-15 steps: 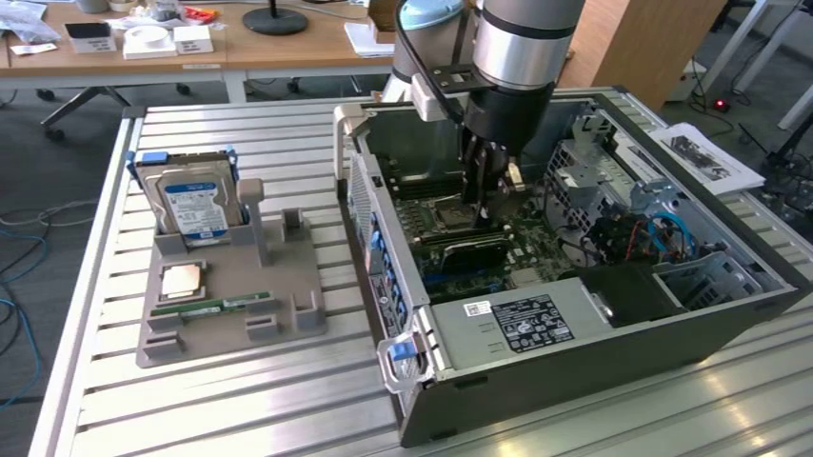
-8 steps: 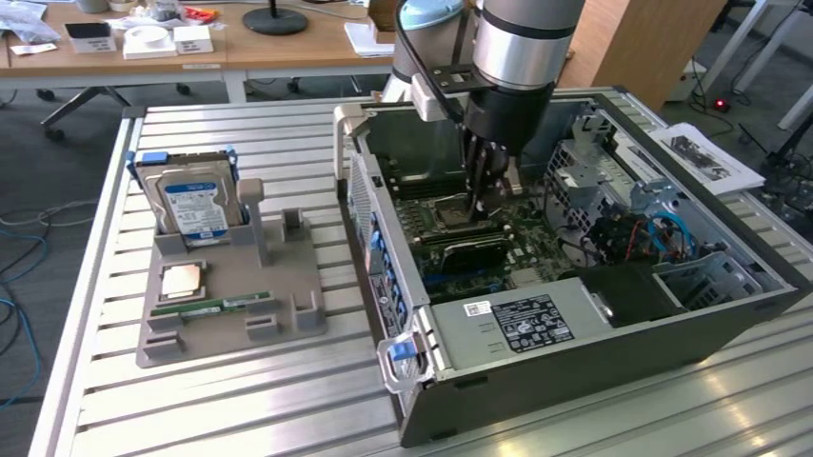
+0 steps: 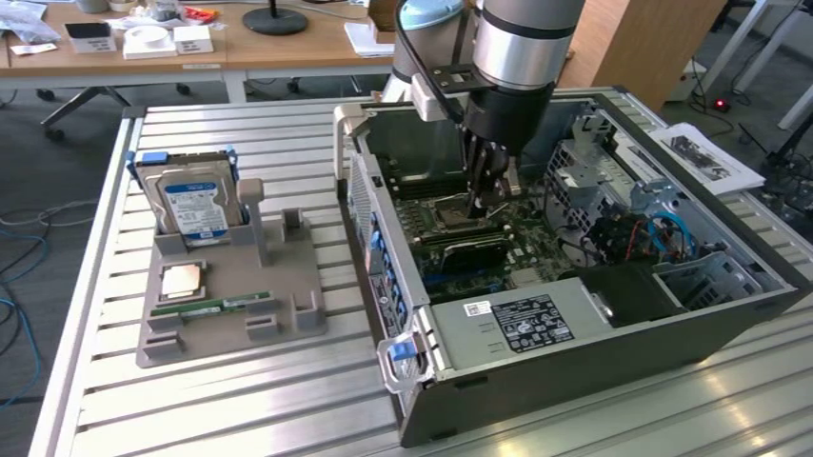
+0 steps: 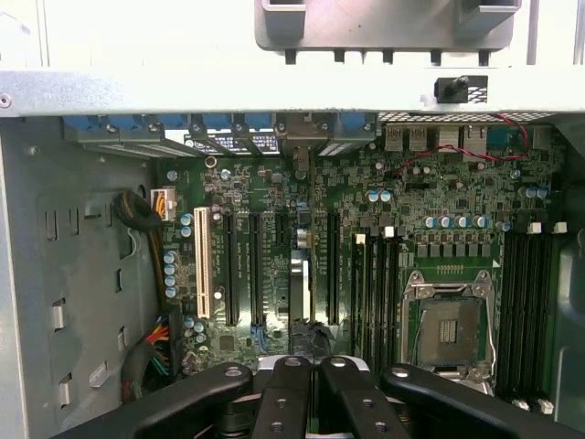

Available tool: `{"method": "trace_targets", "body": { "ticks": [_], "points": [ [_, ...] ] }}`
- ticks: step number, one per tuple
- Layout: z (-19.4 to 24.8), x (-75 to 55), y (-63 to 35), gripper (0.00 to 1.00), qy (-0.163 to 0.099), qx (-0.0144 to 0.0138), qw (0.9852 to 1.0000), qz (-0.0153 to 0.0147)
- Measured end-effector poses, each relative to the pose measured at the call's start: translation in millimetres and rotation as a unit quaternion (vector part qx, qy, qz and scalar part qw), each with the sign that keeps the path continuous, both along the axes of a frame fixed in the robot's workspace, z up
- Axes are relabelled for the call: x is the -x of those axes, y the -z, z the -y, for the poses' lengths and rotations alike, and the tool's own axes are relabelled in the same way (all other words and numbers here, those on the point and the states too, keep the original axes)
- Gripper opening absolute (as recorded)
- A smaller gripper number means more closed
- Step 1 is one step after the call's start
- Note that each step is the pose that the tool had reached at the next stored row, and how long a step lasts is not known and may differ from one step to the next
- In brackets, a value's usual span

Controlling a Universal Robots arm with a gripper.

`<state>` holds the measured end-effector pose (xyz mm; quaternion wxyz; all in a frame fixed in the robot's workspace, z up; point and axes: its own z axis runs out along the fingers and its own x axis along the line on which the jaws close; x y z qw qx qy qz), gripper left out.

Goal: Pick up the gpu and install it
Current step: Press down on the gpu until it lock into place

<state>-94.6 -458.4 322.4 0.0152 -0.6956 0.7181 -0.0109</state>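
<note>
- Wrist view: gripper [image 4: 306,366] closed over the motherboard [image 4: 366,265], pinching the gpu [image 4: 300,283] edge-on above a slot.
- Inside the computer case [image 3: 711,324], mid-floor.
- Risk: card tilting, missing slot, bending contacts.

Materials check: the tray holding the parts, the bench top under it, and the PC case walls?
Tray: looks like matte grey plastic, possibly printed; no glare.
Bench top: likely aluminium, slatted profile with a bright sheen.
PC case: painted dark outside; inner walls look like bare grey sheet steel with punched slots.

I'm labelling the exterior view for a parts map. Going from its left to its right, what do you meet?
Hard drive → grey parts holder → open computer case → printed sheet.
</note>
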Motion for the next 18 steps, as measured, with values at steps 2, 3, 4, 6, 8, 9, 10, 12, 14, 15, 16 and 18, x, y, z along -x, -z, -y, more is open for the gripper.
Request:
{"method": "trace_targets", "body": {
  "ticks": [2, 3, 4, 6, 8, 9, 10, 12, 14, 15, 16, 18],
  "points": [
    [0.0, 0.0, 0.0, 0.11, 0.000, 0.0000, 1.0000, 0.0000],
    [0.0, 0.0, 0.0, 0.11, 0.000, 0.0000, 1.0000, 0.0000],
    [0.0, 0.0, 0.0, 0.11, 0.000, 0.0000, 1.0000, 0.0000],
    [-1.4, 0.3, 0.1, 0.11, 0.000, 0.0002, 1.0000, -0.0001],
    [-4.5, 1.3, 1.1, 0.11, 0.000, -0.0001, 1.0000, 0.0000],
    [-6.0, 1.6, 1.6, 0.11, 0.000, -0.0002, 1.0000, 0.0000],
    [-7.5, 2.0, 2.3, 0.11, 0.000, -0.0004, 1.0000, 0.0000],
    [-9.6, 2.8, 3.8, 0.11, 0.000, -0.0004, 1.0000, -0.0001],
    [-9.6, 2.8, 6.6, 0.11, 0.000, -0.0005, 1.0000, 0.0000],
    [-9.6, 2.8, 8.4, 0.11, 0.000, -0.0004, 1.0000, -0.0001],
    [-9.6, 2.9, 10.2, 0.11, 0.000, -0.0005, 1.0000, 0.0000],
    [-9.7, 3.3, 14.0, 0.11, 0.000, -0.0005, 1.0000, 0.0000]
  ]
}}
